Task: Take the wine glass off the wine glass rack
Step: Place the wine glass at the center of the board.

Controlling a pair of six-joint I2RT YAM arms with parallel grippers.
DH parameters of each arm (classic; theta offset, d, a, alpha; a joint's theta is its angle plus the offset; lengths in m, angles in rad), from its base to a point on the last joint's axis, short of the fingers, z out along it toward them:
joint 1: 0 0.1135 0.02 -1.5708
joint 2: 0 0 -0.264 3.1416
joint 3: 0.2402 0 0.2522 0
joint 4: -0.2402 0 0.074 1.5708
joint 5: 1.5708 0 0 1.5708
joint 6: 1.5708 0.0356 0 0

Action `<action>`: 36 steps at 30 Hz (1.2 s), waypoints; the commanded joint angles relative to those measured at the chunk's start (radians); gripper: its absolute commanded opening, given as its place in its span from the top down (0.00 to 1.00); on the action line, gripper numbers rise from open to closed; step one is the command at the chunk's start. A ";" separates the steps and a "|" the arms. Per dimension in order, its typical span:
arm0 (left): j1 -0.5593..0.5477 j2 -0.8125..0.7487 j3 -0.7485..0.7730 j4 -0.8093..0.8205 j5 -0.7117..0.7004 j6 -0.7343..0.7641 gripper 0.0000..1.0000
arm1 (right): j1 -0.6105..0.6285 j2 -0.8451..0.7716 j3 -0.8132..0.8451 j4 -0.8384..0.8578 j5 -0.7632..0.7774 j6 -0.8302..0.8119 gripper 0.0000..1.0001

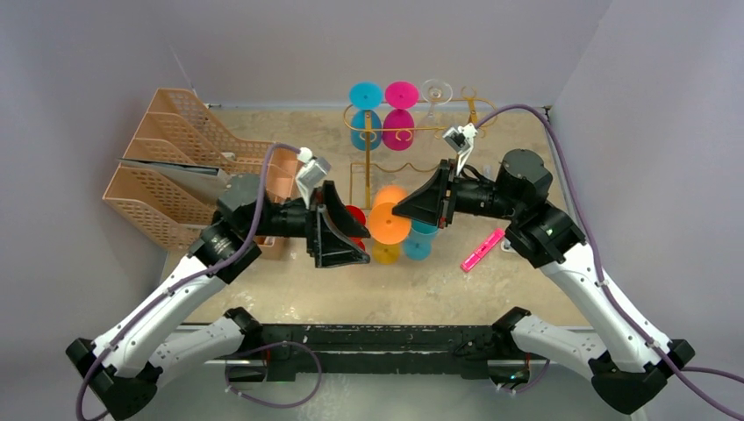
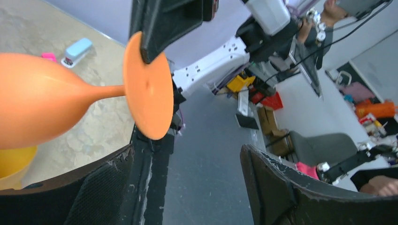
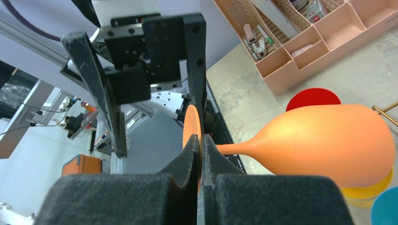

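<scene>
Peach mesh file trays (image 1: pixel 167 149) stand at the left of the tabletop (image 1: pixel 289 294). At its right lies a pink bar-shaped object (image 1: pixel 483 249), with a pale blue stapler (image 2: pixel 77 50) just beside it.

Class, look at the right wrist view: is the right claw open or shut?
Shut. The right claw has its two black foam fingers pressed onto the flat foot of the orange plastic wine glass.

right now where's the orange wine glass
In the top view the orange wine glass is mid-table, nearer than the wine glass rack, between both arms. The right end effector is shut on its foot; a yellow glass sits close by.
</scene>
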 commanded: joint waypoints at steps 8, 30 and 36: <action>-0.143 0.060 -0.055 0.201 -0.208 -0.025 0.40 | 0.004 0.023 0.079 -0.057 -0.082 -0.041 1.00; -0.143 0.038 -0.086 0.284 -0.179 -0.080 0.84 | 0.004 -0.007 0.037 -0.009 -0.095 -0.009 1.00; -0.143 0.041 -0.082 0.281 -0.167 -0.084 0.84 | 0.004 -0.024 0.024 0.000 -0.078 -0.002 1.00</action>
